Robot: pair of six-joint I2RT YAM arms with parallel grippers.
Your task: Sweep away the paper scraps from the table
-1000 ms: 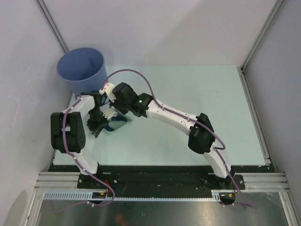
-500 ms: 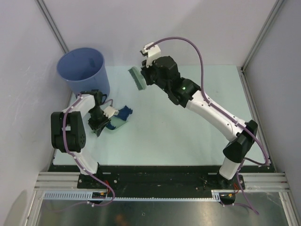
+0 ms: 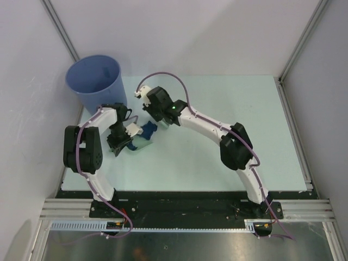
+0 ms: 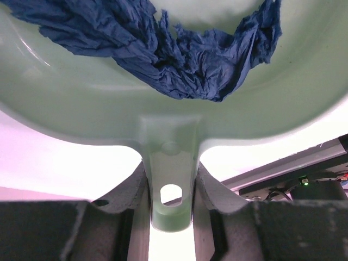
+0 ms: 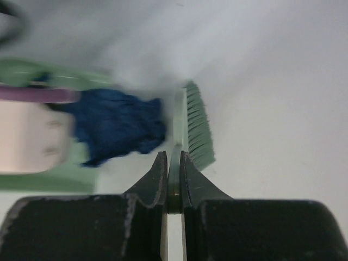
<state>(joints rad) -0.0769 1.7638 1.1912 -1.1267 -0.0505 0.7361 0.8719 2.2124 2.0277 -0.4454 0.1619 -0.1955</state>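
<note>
A blue bucket [image 3: 97, 82] stands at the far-left corner of the table [image 3: 234, 109], hard by the white wall. Just in front of it the left arm [image 3: 81, 149] folds up from its base and reaches inward, passing close to the bucket's near side. The left gripper [image 4: 170, 187] is clamped on the handle of a mint-green dustpan [image 4: 81, 109], one finger on each side of the handle. The pan lies on the left part of the table, a little nearer than the bucket. A crumpled dark blue paper scrap [image 4: 179, 60] sits in the pan, draped against its back wall. Immediately to the right, the right gripper [image 5: 173, 163] is closed tight on the thin handle of a mint-green brush [image 5: 197, 128], whose bristles stand just beside the blue wad at the pan's mouth. From above, part of the brush can be made out under the wrist of the right arm [image 3: 206, 126], which arches from its base at the near right across the middle of the table to the pan.
</note>
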